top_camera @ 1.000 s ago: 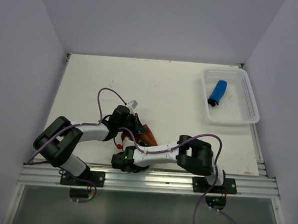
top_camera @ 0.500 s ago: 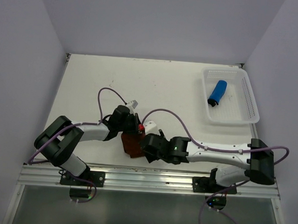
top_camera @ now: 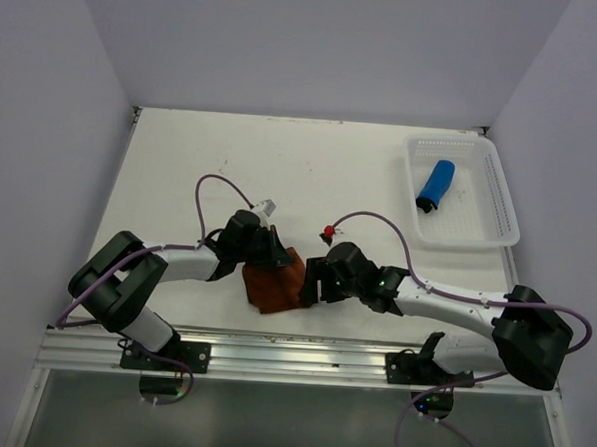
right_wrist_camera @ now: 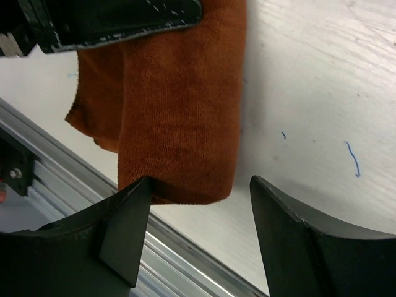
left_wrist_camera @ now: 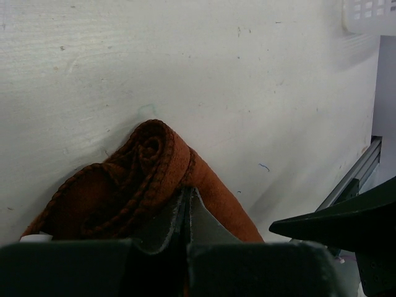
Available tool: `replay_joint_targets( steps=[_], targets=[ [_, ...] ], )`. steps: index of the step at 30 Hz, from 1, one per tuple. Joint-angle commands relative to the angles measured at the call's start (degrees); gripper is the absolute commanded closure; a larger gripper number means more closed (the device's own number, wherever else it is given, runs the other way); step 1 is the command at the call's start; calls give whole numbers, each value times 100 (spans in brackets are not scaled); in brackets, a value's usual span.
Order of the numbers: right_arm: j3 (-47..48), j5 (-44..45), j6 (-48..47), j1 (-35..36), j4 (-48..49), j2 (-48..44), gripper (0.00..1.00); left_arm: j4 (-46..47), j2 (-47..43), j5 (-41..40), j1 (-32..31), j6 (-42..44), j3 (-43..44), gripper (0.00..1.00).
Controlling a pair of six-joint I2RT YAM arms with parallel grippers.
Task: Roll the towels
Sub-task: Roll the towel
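Observation:
The rust-brown towel (top_camera: pixel 275 285) lies loosely rolled near the table's front edge. Its coiled end (left_wrist_camera: pixel 148 148) shows in the left wrist view. My left gripper (top_camera: pixel 270 250) is shut, its tips (left_wrist_camera: pixel 187 197) resting against the top of this roll; no cloth shows between the jaws. My right gripper (top_camera: pixel 310 282) is open just right of the roll, and its two fingers (right_wrist_camera: pixel 127 229) straddle the roll's near end (right_wrist_camera: pixel 179 136) without touching it. The blue towel (top_camera: pixel 438 184) lies rolled in the basket.
The white mesh basket (top_camera: pixel 498 199) stands at the back right. An aluminium rail (top_camera: pixel 291 358) runs along the near edge, close below the brown towel. The left gripper's finger (right_wrist_camera: pixel 111 21) crosses the top of the right wrist view.
My right arm swung out from the near edge to the right side of the brown towel, and its jaws widened. The left gripper stayed shut on top of the roll.

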Motion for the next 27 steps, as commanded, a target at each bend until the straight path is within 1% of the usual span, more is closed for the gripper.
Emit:
replay_joint_targets(
  steps=[1, 5, 8, 11, 12, 14, 15, 16, 17, 18, 19, 20, 21, 22, 23, 25, 26, 27],
  targets=[
    [-138, -557, 291, -149, 1123, 188, 32, -257, -42, -316, 33, 262, 53, 100],
    [-358, -777, 554, -219, 1763, 496, 32, -301, -103, -359, 42, 262, 44, 100],
    [-446, -856, 677, -211, 2045, 733, 34, -310, -139, -377, 33, 244, 0, 100],
    [-472, -927, 757, -211, 2221, 961, 41, -310, -165, -395, 33, 218, -35, 100],
    [-481, -953, 783, -211, 2274, 988, 48, -310, -174, -403, 33, 200, -44, 100],
    [-499, -971, 792, -211, 2319, 1015, 55, -310, -200, -403, 33, 200, -61, 100],
    [-490, -979, 783, -211, 2328, 1015, 62, -319, -200, -403, 33, 191, -61, 100],
    [-446, -953, 740, -202, 2284, 989, 66, -319, -192, -403, 33, 200, -53, 100],
    [-385, -901, 583, -158, 1988, 928, 71, -328, -200, -412, 33, 200, -44, 100],
    [-228, -779, 486, -123, 1776, 884, 78, -336, -200, -412, 33, 200, -44, 100],
    [-148, -647, 389, -70, 1548, 840, 82, -345, -209, -412, 42, 209, -26, 100],
    [-60, -350, 188, 8, 1102, 752, 89, -371, -209, -430, 42, 209, -9, 100],
    [106, -268, 99, 44, 897, 725, 93, -398, -209, -421, 42, 226, 9, 100],
    [195, -102, -59, 79, 425, 690, 97, -433, -227, -404, 42, 253, 87, 100],
    [274, 213, -139, 149, 212, 646, 100, -546, -227, -360, 68, 279, 140, 100],
    [546, 530, -367, 211, -219, 646, 100, -687, -288, -254, 129, 306, 324, 93],
    [643, 680, -438, 272, -639, 646, 100, -775, -332, -176, 147, 306, 378, 90],
    [827, 986, -612, 290, -1017, 681, 100, -889, -454, -149, 191, 340, 483, 80]
  ],
)
